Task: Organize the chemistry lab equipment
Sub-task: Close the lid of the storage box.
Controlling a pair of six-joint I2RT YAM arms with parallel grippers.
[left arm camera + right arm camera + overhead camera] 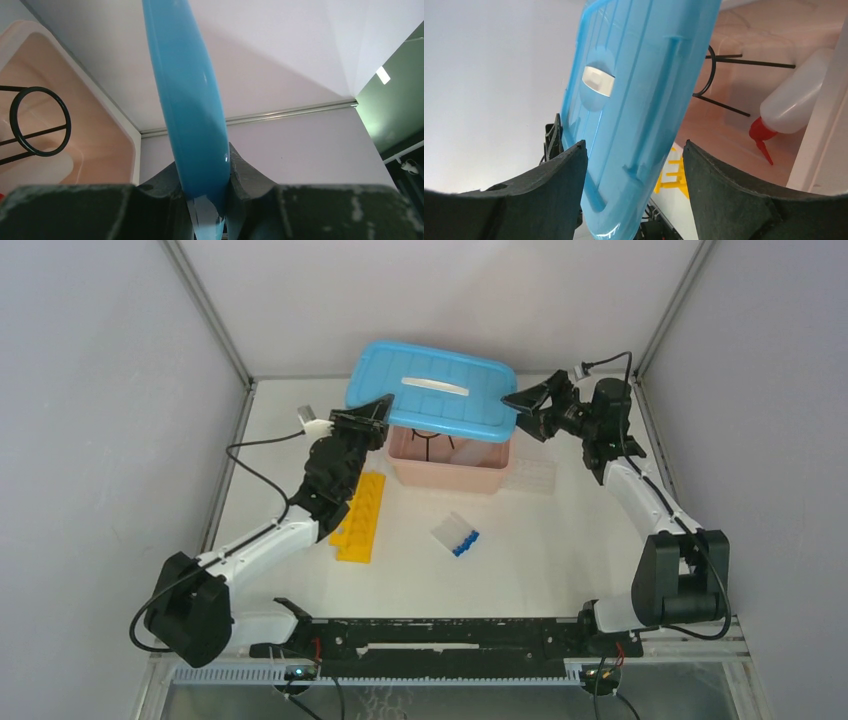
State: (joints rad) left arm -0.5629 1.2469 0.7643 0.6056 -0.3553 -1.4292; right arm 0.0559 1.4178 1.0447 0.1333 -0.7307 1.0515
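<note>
A blue lid (432, 388) hangs tilted above a pink bin (450, 475). My left gripper (375, 412) is shut on the lid's left edge; the left wrist view shows the jaws (202, 162) pinching the blue rim (190, 100). My right gripper (520, 405) is open, its jaws (634, 145) standing either side of the lid's right edge (639, 90) with a gap. The black wire ring (37, 89) lies inside the bin. The yellow rack (362, 517), the blue-capped tubes (456, 536) and the clear tray (532, 476) lie on the table.
A white wash bottle with a red nozzle (796, 102) lies in the bin beside the ring (749, 62). Grey walls close the table on three sides. A black rail (440, 635) runs along the near edge between the arm bases.
</note>
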